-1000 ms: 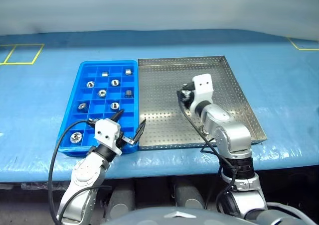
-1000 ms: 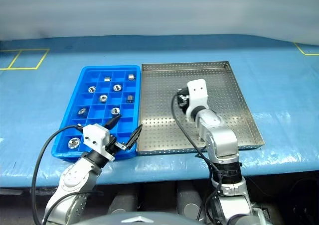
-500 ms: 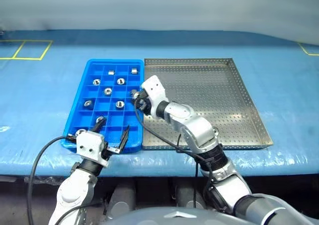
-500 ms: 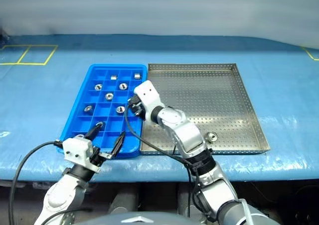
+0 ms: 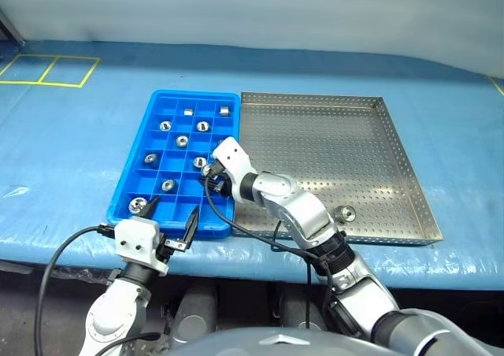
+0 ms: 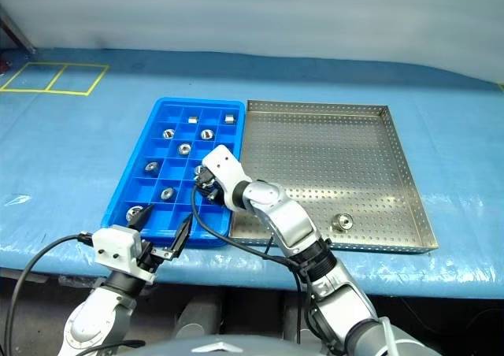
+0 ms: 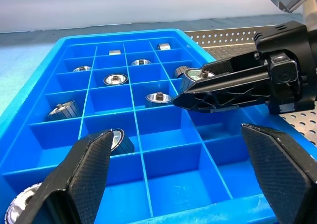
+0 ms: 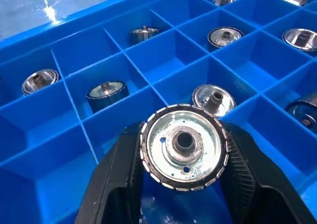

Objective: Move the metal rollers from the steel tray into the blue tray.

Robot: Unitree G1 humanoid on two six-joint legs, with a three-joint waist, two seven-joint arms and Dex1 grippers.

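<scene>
Holding a roller [image 8: 184,153] over blue tray [image 5: 135,192], right gripper [image 5: 210,172] clamps it; left gripper [image 5: 168,220] wide, empty. Another roller [image 5: 345,213] in steel tray [image 5: 409,167], light-blue table sheet [image 5: 71,135] underneath.

Glossy blue plastic tray [image 5: 132,189], shiny metal rollers [image 8: 184,152], matt perforated steel tray [image 5: 331,151].
</scene>
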